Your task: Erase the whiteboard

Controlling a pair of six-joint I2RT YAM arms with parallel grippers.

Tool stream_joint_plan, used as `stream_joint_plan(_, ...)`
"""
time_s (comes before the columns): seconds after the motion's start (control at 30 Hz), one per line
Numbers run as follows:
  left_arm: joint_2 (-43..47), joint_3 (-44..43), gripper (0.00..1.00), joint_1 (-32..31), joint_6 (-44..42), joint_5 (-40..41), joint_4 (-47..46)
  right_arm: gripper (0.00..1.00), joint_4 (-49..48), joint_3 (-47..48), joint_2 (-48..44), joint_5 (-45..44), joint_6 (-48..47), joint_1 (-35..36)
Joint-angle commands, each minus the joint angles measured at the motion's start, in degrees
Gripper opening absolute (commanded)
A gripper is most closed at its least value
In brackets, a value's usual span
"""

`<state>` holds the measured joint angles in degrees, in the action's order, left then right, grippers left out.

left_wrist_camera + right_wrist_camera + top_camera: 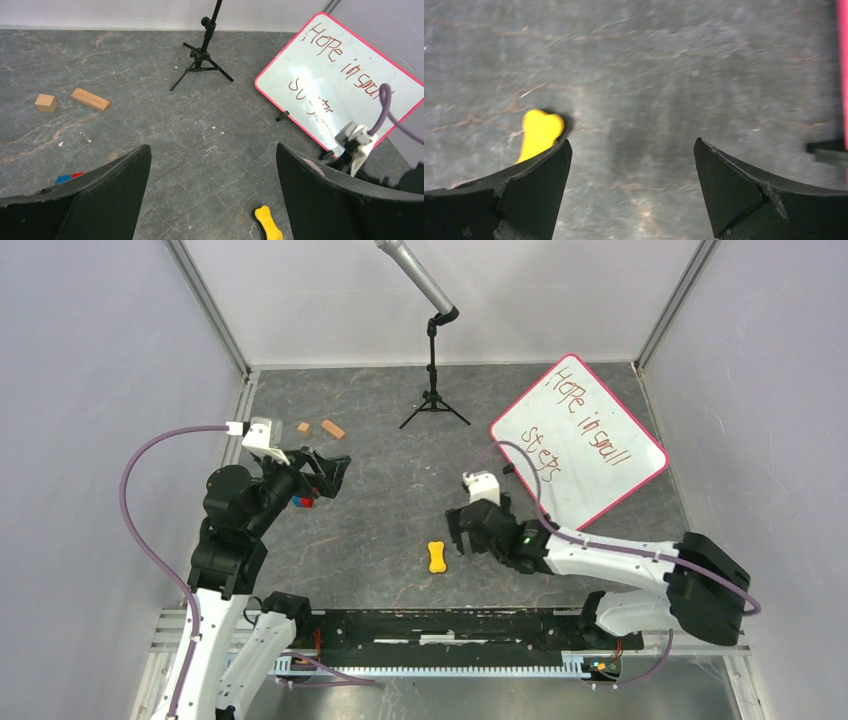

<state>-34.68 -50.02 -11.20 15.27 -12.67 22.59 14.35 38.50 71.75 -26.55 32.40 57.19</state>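
The whiteboard [580,440] lies flat at the far right of the table [400,510], at about 2 o'clock from the table's middle. Its long axis runs from about 10 to 4 o'clock, and the red-brown writing is not yet wiped.

The right pincer [462,533] is the nearer one. From it the board lies at about 2 o'clock, near but apart. Its fingers are spread wide and hold nothing. A yellow bone-shaped piece [436,557], probably the wiper, lies just beside it at about 7 o'clock.

The right arm reaches low from its base towards 9 o'clock, with its back to the board.

The left pincer [335,472] is well apart, also spread and empty, and points towards 3 o'clock.
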Motion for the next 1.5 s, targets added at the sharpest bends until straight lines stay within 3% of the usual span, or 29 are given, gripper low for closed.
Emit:
stream_joint_plan(0.0, 0.57, 0.36, 1.0, 0.3, -2.25, -1.62, -0.92, 0.97, 1.0, 5.52, 4.72, -7.91, 12.88, 8.02)
stream_joint_plan(0.07, 0.57, 0.34, 1.0, 0.3, -2.17, -1.64, -0.9, 0.92, 4.08, 8.62, 8.37, -10.36, 17.19, 11.5)
stream_joint_plan(0.2, 0.72, 0.62, 1.0, 0.3, -1.78, -1.66, -0.97, 0.92, 11.17, 15.04, 16.23, -15.42, 27.2, 18.71)
stream_joint_plan(0.37, 0.75, 0.88, 1.0, 0.28, -1.47, -2.11, -1.28, 0.9, 17.37, 21.08, 23.68, -20.27, 32.92, 21.15)
stream_joint_plan(0.7, 0.6, 0.98, 1.0, 0.22, -1.2, -2.71, -1.51, 0.71, 14.79, 21.43, 27.93, -21.74, 32.58, 21.83)
stream_joint_plan(1.07, -0.24, 1.16, 1.0, 0.28, -1.03, -2.8, -1.7, 0.58, 12.37, 22.07, 30.45, -23.37, 31.41, 21.83)
stream_joint_plan(1.2, -0.4, 1.24, 1.0, 0.3, -0.94, -2.78, -1.71, 0.49, 10.91, 21.66, 31.08, -22.91, 30.56, 21.82)
stream_joint_plan(1.47, -1.01, 1.17, 1.0, 0.28, -0.86, -3.24, -1.67, 0.46, 9.57, 21.11, 31.44, -23.37, 29.52, 21.66)
